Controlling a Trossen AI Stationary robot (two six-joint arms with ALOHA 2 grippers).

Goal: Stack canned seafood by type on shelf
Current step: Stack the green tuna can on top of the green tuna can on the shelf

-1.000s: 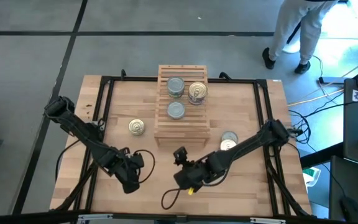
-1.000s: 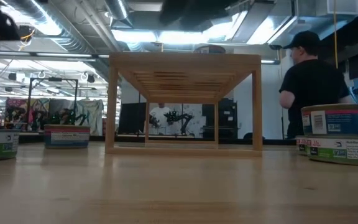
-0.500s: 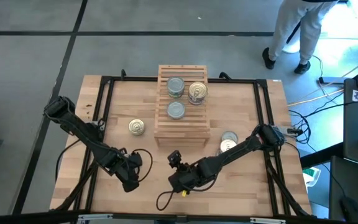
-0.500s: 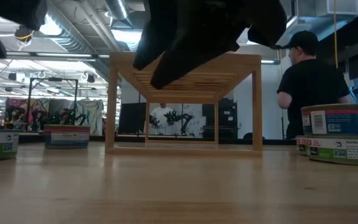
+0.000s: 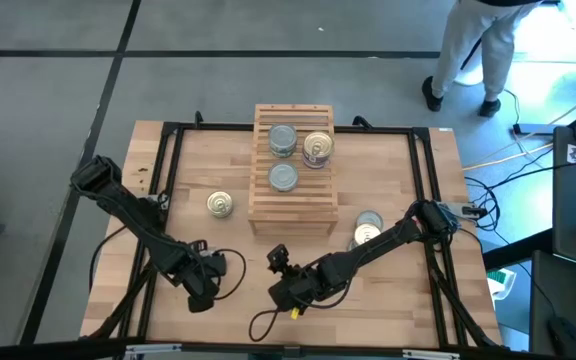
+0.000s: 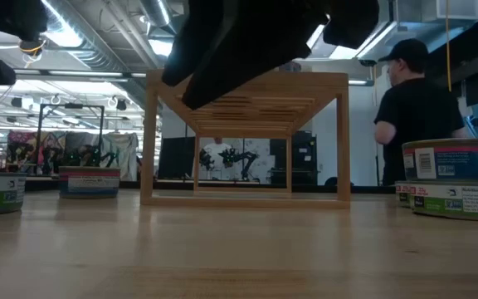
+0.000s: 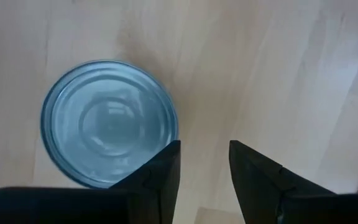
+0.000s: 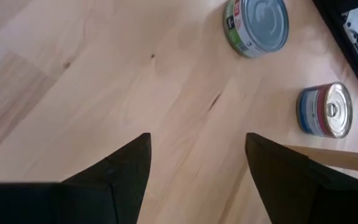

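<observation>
The light-wood slatted shelf (image 5: 292, 170) stands at the table's far middle and carries two silver-topped tins (image 5: 282, 139) (image 5: 283, 177) and one gold-topped tin (image 5: 317, 148). Another gold-topped tin (image 5: 220, 204) rests on the table left of the shelf. Three more tins (image 5: 367, 227) sit to its right. My left gripper (image 5: 200, 290) hovers, open by a narrow gap (image 7: 204, 146), beside a silver-topped tin (image 7: 109, 121) that it hides in the high view. My right gripper (image 5: 278, 262) is open wide (image 8: 197, 155) over bare wood in front of the shelf.
The right wrist view shows a green-labelled tin (image 8: 257, 26) near the black frame rail (image 8: 353, 37), and a gold-topped tin (image 8: 325, 110) by the shelf's edge (image 8: 334, 160). A person (image 6: 417, 116) stands beyond the table. Bare wood lies along the near edge (image 5: 368, 310).
My right gripper has moved toward the table's left, along the front of the shelf, and has come into the low view from above. My left gripper has edged slightly toward the near left. The tins have not moved.
</observation>
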